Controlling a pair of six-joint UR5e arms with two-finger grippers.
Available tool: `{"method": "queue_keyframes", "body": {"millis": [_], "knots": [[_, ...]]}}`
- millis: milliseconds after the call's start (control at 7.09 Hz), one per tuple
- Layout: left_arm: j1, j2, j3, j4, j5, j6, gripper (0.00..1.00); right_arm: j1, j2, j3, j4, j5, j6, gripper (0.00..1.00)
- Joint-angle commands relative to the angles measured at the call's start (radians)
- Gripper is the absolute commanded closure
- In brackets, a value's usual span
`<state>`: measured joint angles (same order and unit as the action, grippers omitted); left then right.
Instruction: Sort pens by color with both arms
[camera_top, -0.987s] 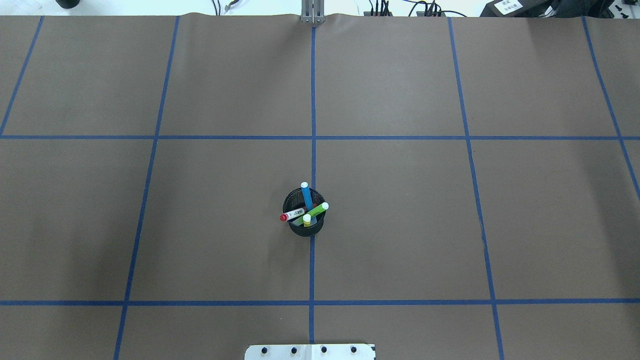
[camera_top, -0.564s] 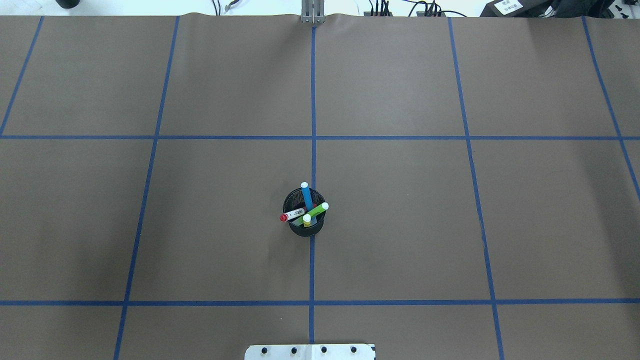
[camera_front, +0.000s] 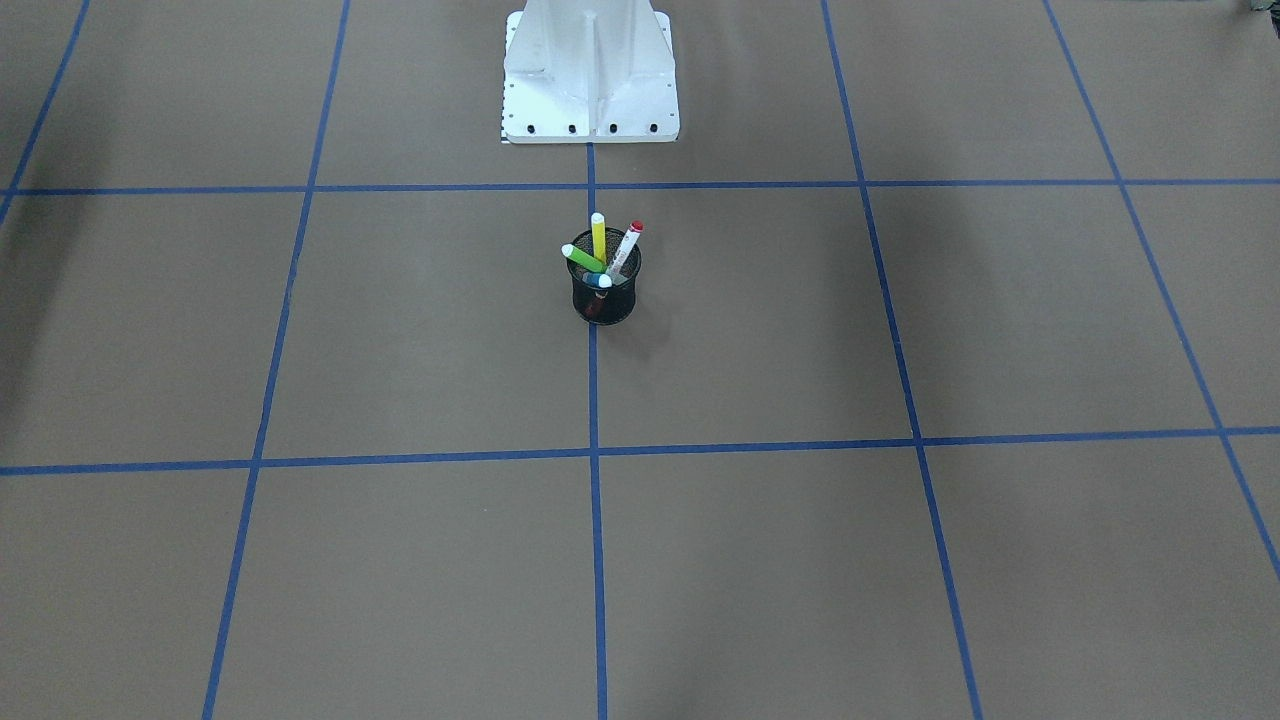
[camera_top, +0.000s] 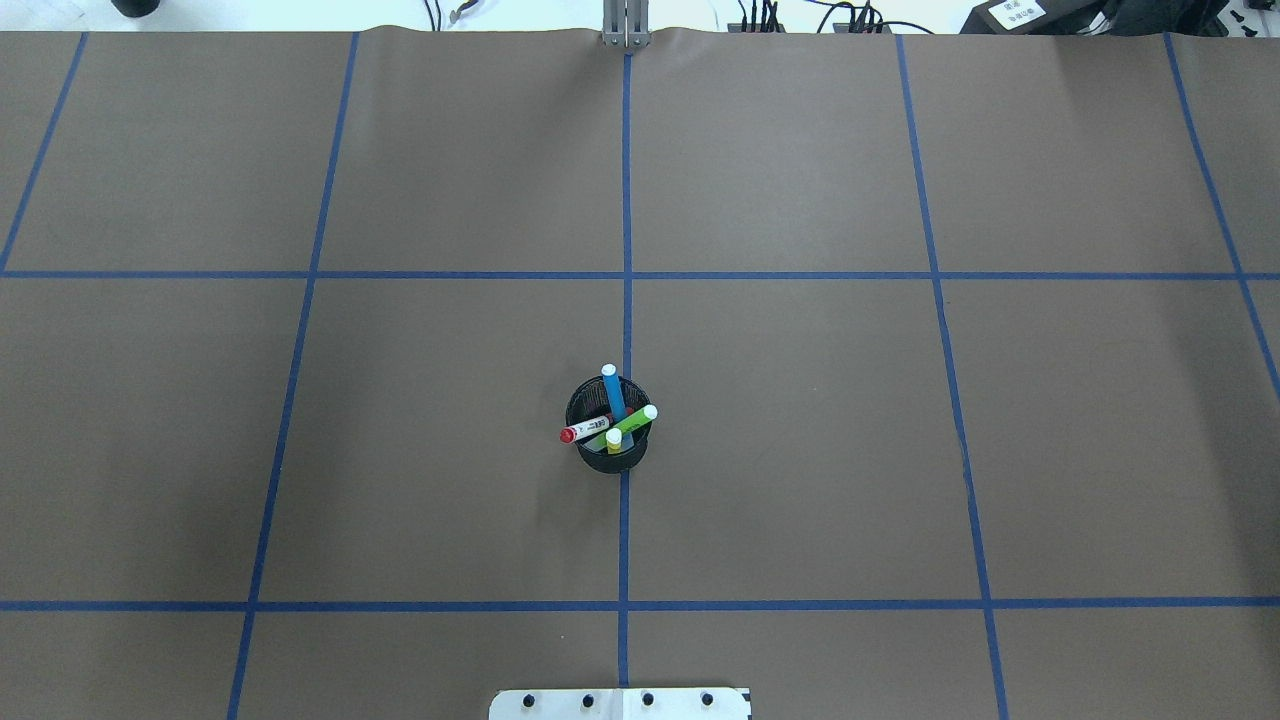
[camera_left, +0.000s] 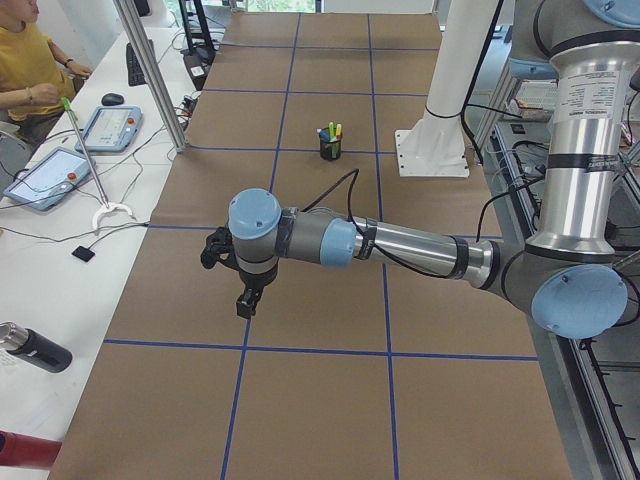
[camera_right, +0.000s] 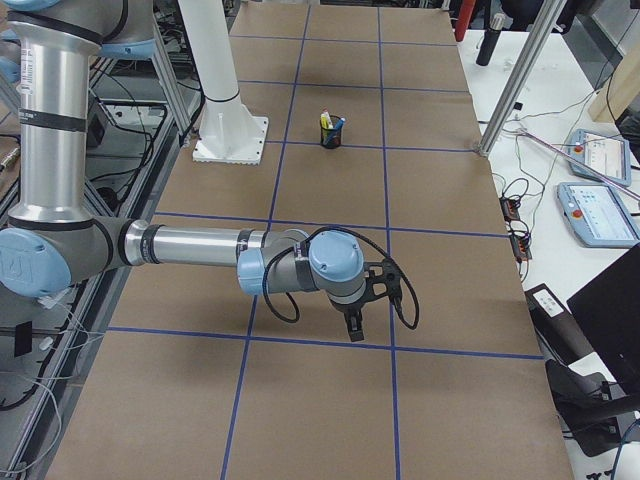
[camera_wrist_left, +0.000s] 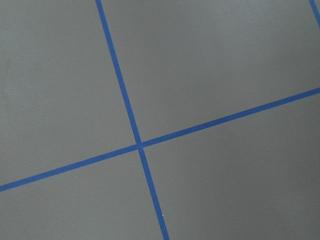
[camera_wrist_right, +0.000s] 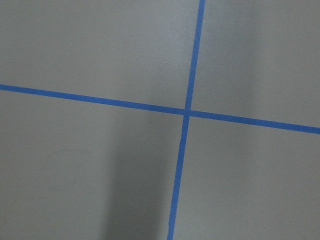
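Several pens stand together in a black mesh cup (camera_top: 612, 458) near the table's middle: a blue pen (camera_top: 613, 393), a green pen (camera_top: 632, 423), a yellow pen (camera_top: 614, 441) and a white pen with red ends (camera_top: 586, 430). The front view shows the cup (camera_front: 605, 300) with the yellow pen (camera_front: 598, 238) upright. Neither arm shows in the overhead or front view. My left gripper (camera_left: 245, 298) hangs over the table far from the cup (camera_left: 330, 150). My right gripper (camera_right: 352, 328) hangs far from the cup (camera_right: 330, 135). I cannot tell if either is open.
The brown table cover carries a blue tape grid (camera_top: 626, 275). The white base pedestal (camera_front: 590, 80) stands behind the cup. An operator (camera_left: 30, 60), tablets (camera_left: 110, 127) and metal posts (camera_left: 150, 70) are beside the table's ends. Both wrist views show only tape crossings (camera_wrist_left: 139, 145).
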<state>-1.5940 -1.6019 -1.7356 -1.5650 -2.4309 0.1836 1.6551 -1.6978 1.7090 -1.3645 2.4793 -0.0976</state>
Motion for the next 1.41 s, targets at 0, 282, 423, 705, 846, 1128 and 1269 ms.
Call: {"method": "queue_keyframes", "body": {"millis": [0, 282, 423, 705, 846, 1128, 1269], "knots": [[0.0, 0.003, -0.033, -0.038, -0.025, 0.001, 0.0, -0.009, 0.001, 0.004, 0.088, 0.007, 0.028, 0.01], [0.011, -0.03, -0.039, -0.061, -0.025, -0.044, 0.0, -0.119, 0.067, 0.053, 0.091, 0.013, 0.193, 0.01], [0.019, -0.051, -0.042, -0.061, -0.033, -0.097, 0.0, -0.208, 0.105, 0.099, 0.091, -0.002, 0.348, 0.01], [0.048, -0.067, -0.042, -0.062, -0.033, -0.11, 0.0, -0.329, 0.205, 0.122, 0.084, -0.063, 0.525, 0.01], [0.072, -0.067, -0.042, -0.073, -0.033, -0.11, 0.0, -0.404, 0.269, 0.126, 0.079, -0.088, 0.661, 0.01], [0.118, -0.067, -0.033, -0.101, -0.03, -0.111, 0.0, -0.538, 0.419, 0.141, -0.067, -0.134, 0.814, 0.0], [0.126, -0.067, -0.032, -0.101, -0.03, -0.111, 0.0, -0.601, 0.558, 0.179, -0.305, -0.211, 0.856, 0.0]]}}
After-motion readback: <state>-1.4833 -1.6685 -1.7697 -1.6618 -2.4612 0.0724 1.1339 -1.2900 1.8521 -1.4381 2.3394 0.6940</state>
